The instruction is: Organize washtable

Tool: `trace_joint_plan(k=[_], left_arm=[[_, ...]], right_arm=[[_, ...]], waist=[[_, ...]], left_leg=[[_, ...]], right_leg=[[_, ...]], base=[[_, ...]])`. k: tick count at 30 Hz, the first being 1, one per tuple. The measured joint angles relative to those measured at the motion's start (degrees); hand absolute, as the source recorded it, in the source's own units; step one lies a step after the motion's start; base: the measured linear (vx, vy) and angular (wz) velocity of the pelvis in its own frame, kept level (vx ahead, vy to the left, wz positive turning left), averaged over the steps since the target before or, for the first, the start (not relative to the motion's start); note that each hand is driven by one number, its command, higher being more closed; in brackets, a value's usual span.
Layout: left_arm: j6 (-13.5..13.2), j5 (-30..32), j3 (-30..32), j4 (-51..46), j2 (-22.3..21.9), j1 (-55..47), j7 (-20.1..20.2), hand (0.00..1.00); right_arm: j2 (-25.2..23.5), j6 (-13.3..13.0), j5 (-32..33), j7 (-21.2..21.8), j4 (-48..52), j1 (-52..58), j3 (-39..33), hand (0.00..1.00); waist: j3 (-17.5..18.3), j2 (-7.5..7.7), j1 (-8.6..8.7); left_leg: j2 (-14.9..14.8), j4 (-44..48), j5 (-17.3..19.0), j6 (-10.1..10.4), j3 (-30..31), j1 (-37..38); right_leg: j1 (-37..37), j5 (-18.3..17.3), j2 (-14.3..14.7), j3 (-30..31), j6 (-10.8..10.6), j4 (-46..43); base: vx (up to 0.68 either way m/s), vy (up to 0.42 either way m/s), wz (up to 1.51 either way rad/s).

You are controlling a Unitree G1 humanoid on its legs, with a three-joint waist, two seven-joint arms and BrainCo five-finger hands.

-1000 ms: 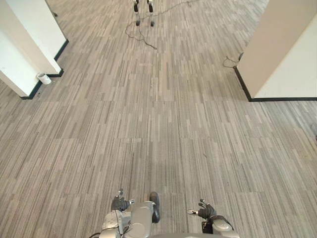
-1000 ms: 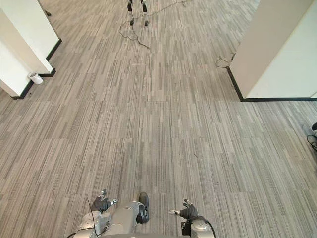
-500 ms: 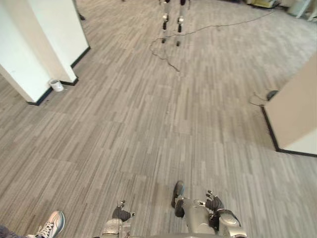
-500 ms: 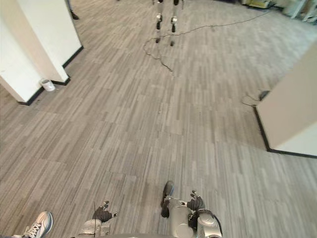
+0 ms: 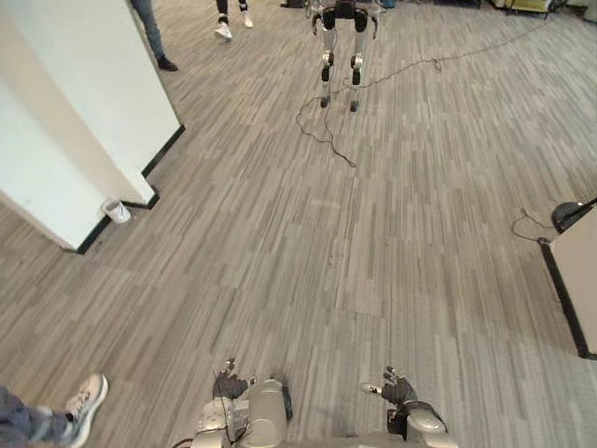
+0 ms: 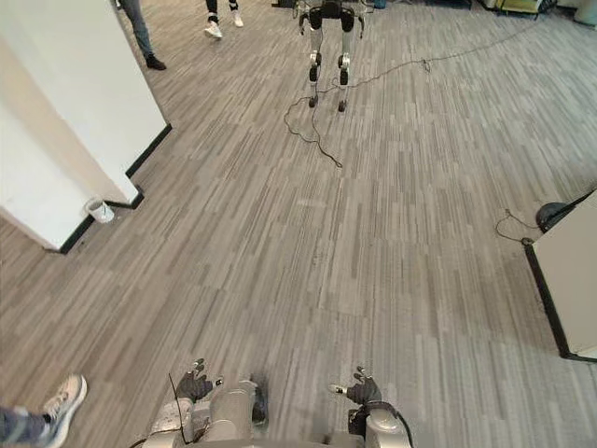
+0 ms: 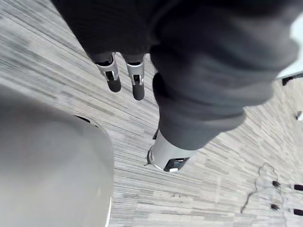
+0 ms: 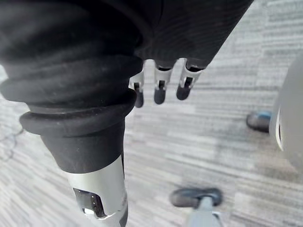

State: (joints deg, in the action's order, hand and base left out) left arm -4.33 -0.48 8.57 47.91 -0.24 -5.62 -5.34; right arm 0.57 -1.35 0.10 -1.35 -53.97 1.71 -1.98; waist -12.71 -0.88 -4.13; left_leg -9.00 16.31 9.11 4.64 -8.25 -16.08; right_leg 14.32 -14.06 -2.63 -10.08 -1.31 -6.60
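The left hand (image 5: 229, 385) and right hand (image 5: 399, 390) are hanging with fingers (image 8: 160, 94) relaxed apart, holding nothing; where the desk is standing I cannot tell. Walking on is risking a snag on the thin black cable (image 5: 331, 142) far ahead of the fingers, or clipping a person's pale grey sneaker (image 5: 86, 401) left of them.

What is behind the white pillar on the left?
Past the white pillar, a person's leg in jeans and a dark shoe stands on the carpet. The pillar hides the floor directly behind it.
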Motion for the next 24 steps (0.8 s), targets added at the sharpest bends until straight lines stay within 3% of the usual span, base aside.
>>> trace_joint_plan(k=[1, 3, 5, 6, 8, 9, 11, 13, 14, 15, 17, 18, 19, 20, 21, 23, 24], left_arm=[[0.04, -0.07, 0.04, 0.1, 0.15, -0.05, 0.06, 0.0], [0.15, -1.14, 0.62, 0.16, 1.2, -0.75, 0.01, 0.0], [0.46, -1.34, 0.41, 2.31, 2.62, 0.05, 0.07, 0.0], [1.21, -1.23, -1.68, 4.77, 4.59, 1.78, 0.06, 0.0], [1.7, -1.21, -2.51, 6.52, 5.02, 2.14, -0.03, 0.0], [1.66, -1.21, -3.33, 6.96, 5.01, 2.12, -0.05, 0.0], [1.68, -1.17, -4.49, 7.5, 4.87, 2.22, 0.02, 0.0], [1.77, -1.15, -4.66, 8.09, 4.65, 2.21, 0.08, 0.0], [1.86, -1.19, -4.75, 8.41, 4.54, 2.08, 0.07, 0.0], [1.93, -1.15, -5.19, 8.44, 4.44, 2.22, 0.07, 0.0], [1.9, -1.09, -5.82, 8.44, 4.53, 1.91, 0.14, 0.0], [1.85, -1.09, -5.83, 8.43, 4.68, 1.5, 0.18, 0.0], [1.85, -1.07, -5.82, 8.51, 4.47, 1.49, 0.23, 0.0], [1.79, -1.05, -5.66, 8.5, 3.44, 0.96, 0.28, 0.0], [1.71, -1.1, -5.22, 8.44, 3.0, 0.84, 0.2, 0.0], [1.68, -1.06, -4.37, 8.41, 1.24, 0.85, 0.31, 0.0], [1.86, -0.99, -2.33, 7.99, 0.28, 1.03, 0.38, 0.0]], right_arm=[[-0.36, 0.06, 0.01, -0.04, -0.62, -0.04, -0.02, 0.0], [-1.31, 0.13, -0.03, 0.01, -1.74, 1.23, -0.48, 0.0], [-1.84, 0.05, -0.05, 0.05, -1.66, 1.16, -0.62, 0.0], [-2.23, -0.11, -0.03, 0.1, -1.42, 0.83, -1.69, 0.0], [-2.01, -0.33, -0.05, 0.3, -1.55, 0.25, -1.47, 0.0], [-1.78, -0.57, -0.11, 0.3, -1.8, 0.32, -1.3, 0.0], [-1.26, -0.97, -0.2, 0.31, -1.96, -0.18, -0.69, 0.0], [-0.32, -1.0, -0.23, 0.33, -2.0, -1.51, -0.17, 0.0], [0.23, -0.97, -0.24, 0.3, -2.06, -2.41, -0.19, 0.0], [0.9, -0.99, -0.23, 0.29, -1.99, -2.66, -0.19, 0.0], [1.14, -0.78, -0.26, 0.29, -2.01, -2.67, -0.17, 0.0], [1.22, -0.61, -0.35, 0.26, -2.04, -2.32, -0.19, 0.0], [1.52, -0.57, -0.48, 0.29, -1.88, -2.12, -0.3, 0.0], [2.13, -0.56, -0.71, 0.38, -1.7, -2.11, -0.48, 0.0], [2.22, -0.56, -0.71, 0.37, -1.51, -1.96, -0.59, 0.0], [2.69, -0.58, -0.7, 0.31, -1.04, -1.85, -1.61, 0.0], [3.22, -0.48, -0.58, 0.27, 0.22, -1.78, -1.35, 0.0]], waist=[[0.64, 0.84, -0.01], [4.0, 3.54, -0.24], [4.14, 4.9, 0.25], [3.25, 5.91, 1.12], [2.43, 6.06, 1.9], [2.35, 5.71, 1.91], [2.22, 5.09, 1.98], [1.56, 4.12, 2.7], [0.92, 3.55, 3.64], [0.42, 3.1, 3.71], [0.21, 3.45, 3.71], [0.31, 4.12, 3.76], [0.3, 3.93, 4.21], [1.14, 2.34, 4.83], [1.32, 1.98, 4.87], [1.92, -0.28, 4.91], [1.09, -1.95, 4.84]], left_leg=[[0.53, 1.29, -2.35, -0.89, 0.2, -0.15], [3.26, 5.91, -3.66, -2.7, -1.74, -0.8], [5.39, 6.26, -3.44, -5.21, -3.04, 2.52], [7.94, 4.02, -1.36, -6.82, -3.8, 7.81], [9.14, 0.59, 0.51, -7.99, -3.62, 16.19], [9.1, -1.91, 0.95, -8.16, -3.65, 20.01], [8.94, -6.79, 1.33, -8.21, -3.5, 25.44], [8.2, -9.75, 1.81, -7.74, -3.83, 28.68], [7.9, -11.16, 2.12, -7.19, -3.74, 30.51], [7.9, -12.21, 2.91, -5.89, -3.63, 32.48], [8.87, -12.51, 4.62, -3.25, -2.7, 35.1], [9.77, -12.41, 6.03, -1.74, -1.51, 37.84], [9.77, -12.14, 6.91, -1.83, -0.28, 39.0], [7.84, -10.49, 7.64, -1.41, 2.2, 40.1], [7.11, -8.2, 7.62, -1.38, 3.02, 39.35], [4.05, 3.94, 7.14, -0.82, 4.14, 34.5], [0.87, 21.24, 1.88, 1.29, 4.09, 28.24]], right_leg=[[0.49, -1.03, -1.02, 1.05, -0.8, -0.26], [-0.51, -3.06, -4.96, 4.02, -1.88, -4.72], [-6.44, -2.16, -8.3, 6.44, -2.55, -21.02], [-12.87, 2.23, -11.64, 6.92, -1.92, -37.82], [-15.24, 1.11, -12.48, 3.95, -1.62, -46.7], [-16.6, -0.52, -12.37, 1.55, -0.73, -47.09], [-21.56, -2.57, -10.81, -3.59, -0.33, -43.29], [-26.81, -2.04, -7.0, -6.0, -0.45, -32.44], [-28.99, 0.82, -4.55, -7.4, -0.34, -22.82], [-30.43, 6.03, -2.19, -7.47, -0.37, -12.61], [-30.71, 12.11, -0.75, -7.45, 0.36, -2.48], [-30.55, 12.68, -1.08, -7.45, 2.08, -2.76], [-30.72, 15.68, -1.12, -6.71, 5.42, -4.66], [-32.01, 16.92, -1.17, -7.51, 5.81, -11.27], [-32.1, 16.84, -1.05, -8.01, 5.79, -12.67], [-30.64, 13.61, 1.4, -8.74, 6.18, -13.42], [-27.07, 11.1, 4.57, -8.43, 6.85, -12.17]], base=[[0.65, 0.439, -0.61], [0.66, 0.404, -0.7], [0.62, 0.388, -0.48], [0.53, 0.339, -0.08], [0.53, 0.276, 0.15], [0.5, 0.238, 0.16], [0.47, 0.168, 0.04], [0.52, 0.114, 0.02], [0.52, 0.078, 0.16], [0.53, 0.062, 0.2], [0.58, 0.005, 0.39], [0.77, -0.043, 0.59], [0.81, -0.079, 0.74], [0.7, -0.108, 0.57], [0.67, -0.169, 0.44], [0.64, -0.186, -0.07], [0.62, -0.14, -0.33]])
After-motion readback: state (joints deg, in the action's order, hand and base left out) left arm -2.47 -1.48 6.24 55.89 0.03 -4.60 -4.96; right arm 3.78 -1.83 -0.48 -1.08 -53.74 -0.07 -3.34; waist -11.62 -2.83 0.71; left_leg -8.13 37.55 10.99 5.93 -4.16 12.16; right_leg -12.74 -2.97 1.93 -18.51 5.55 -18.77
